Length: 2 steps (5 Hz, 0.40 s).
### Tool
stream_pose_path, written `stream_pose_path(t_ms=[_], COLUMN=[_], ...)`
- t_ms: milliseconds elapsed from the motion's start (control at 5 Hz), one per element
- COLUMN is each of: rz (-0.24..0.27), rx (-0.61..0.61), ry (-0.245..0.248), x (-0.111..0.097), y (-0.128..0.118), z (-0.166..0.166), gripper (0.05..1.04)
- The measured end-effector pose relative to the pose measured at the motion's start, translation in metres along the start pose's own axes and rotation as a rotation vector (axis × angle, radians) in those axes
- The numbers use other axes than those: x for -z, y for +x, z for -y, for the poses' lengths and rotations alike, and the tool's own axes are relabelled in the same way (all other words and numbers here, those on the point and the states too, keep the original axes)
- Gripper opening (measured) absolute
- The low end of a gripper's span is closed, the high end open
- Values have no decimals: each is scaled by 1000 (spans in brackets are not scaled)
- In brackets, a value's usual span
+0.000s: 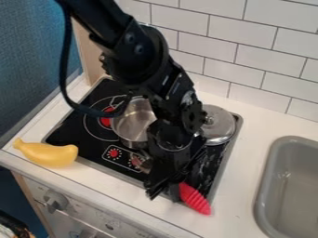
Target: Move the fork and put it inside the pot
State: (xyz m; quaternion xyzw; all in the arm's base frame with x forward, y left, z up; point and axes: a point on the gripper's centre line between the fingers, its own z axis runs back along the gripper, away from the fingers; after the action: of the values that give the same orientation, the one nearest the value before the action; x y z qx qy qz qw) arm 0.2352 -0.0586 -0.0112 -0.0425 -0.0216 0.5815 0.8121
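My gripper (164, 187) hangs low over the front edge of the stove, right of the control panel and in front of the pot. Against its right side lies a red ridged piece (195, 199), pointing toward the lower right; its upper left end is hidden by the gripper. I cannot tell whether it belongs to the fork, and no tines can be made out. The silver pot (130, 122) stands without a lid near the middle of the stove, its right part covered by the arm.
A metal lid (217, 125) lies at the stove's right. On the left, a yellow banana-like toy (47, 154) rests across the stove's front left edge. The black stove (81, 135) is set in a white counter (243, 186), with a grey sink (266, 195) at the right. Tiled wall stands behind.
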Motion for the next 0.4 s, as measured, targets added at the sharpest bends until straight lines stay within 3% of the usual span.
stream_pose_path(t_ms=[200,400], rz=[-5,54], rx=[-73,-148], ry=[-13,-15], x=[-8,-25], y=[-2,5], z=[-9,-14], gripper=[381,381])
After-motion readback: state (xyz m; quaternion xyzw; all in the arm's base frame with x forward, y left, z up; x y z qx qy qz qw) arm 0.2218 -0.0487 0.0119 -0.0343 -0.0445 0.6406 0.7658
